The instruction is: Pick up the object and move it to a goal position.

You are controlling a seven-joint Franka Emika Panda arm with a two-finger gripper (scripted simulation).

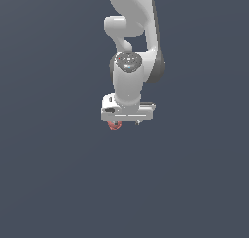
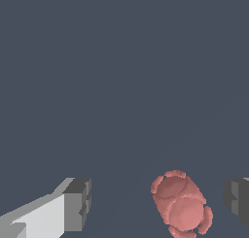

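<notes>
A plain dark grey-blue surface (image 1: 53,183) is shown; the red-pink object (image 2: 181,205) is seen against it.

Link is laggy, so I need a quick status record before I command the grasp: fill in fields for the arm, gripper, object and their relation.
arm: white Panda arm, reaching down in the exterior view
gripper: gripper, jaws wide apart, holding nothing
fingers: grey pads on either side of the gap
object: red-pink bumpy ball, resting on the dark surface
relation: ball lies between the fingers, nearer one finger than the other, touching neither
exterior check: ball peeks out under the gripper's edge, mostly hidden
goal marker: none visible
</notes>
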